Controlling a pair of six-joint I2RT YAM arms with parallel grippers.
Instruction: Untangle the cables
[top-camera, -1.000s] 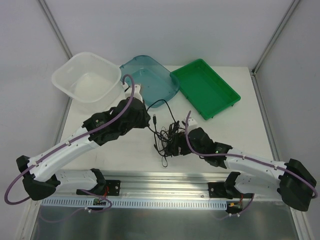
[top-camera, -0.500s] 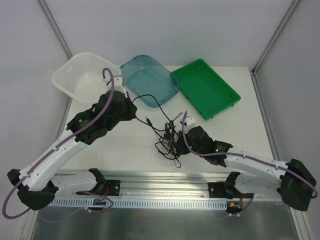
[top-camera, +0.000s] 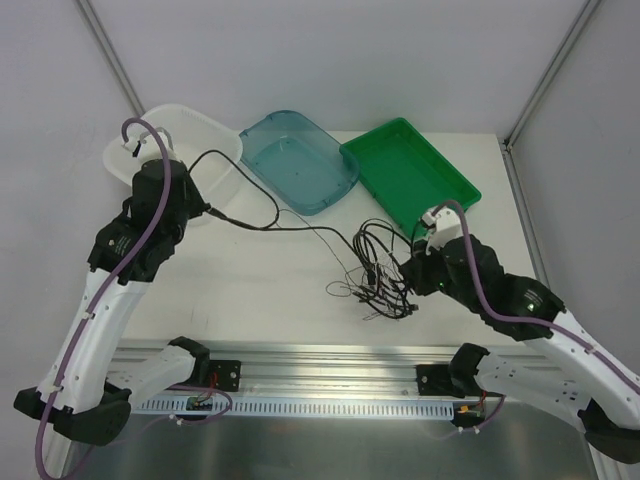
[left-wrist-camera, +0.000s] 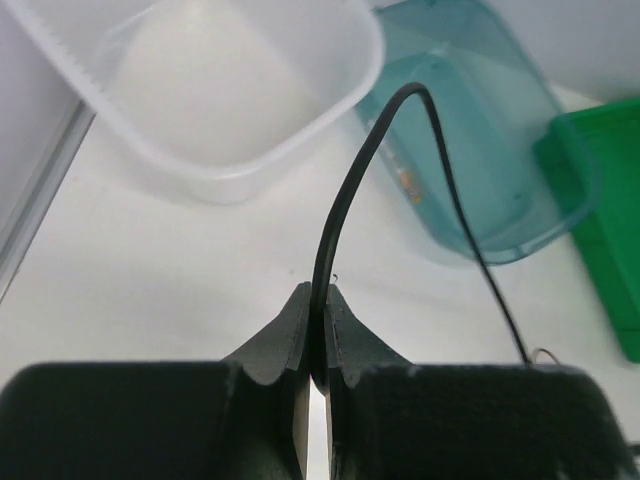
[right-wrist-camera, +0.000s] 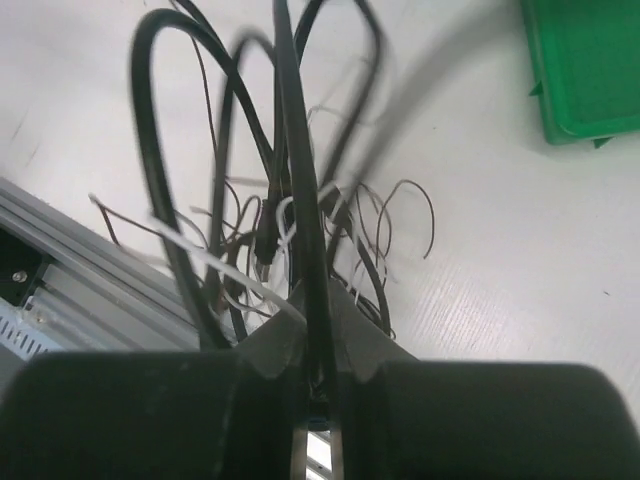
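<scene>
One white table (top-camera: 262, 296), tangled cables (top-camera: 386, 268), grey walls (top-camera: 350, 60)

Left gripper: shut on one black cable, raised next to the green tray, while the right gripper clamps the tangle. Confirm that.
Wrong on one point. The left gripper is shut on a black cable, but the top external view shows it raised beside the white tub, not the green tray. The right gripper does clamp the tangle.
</scene>
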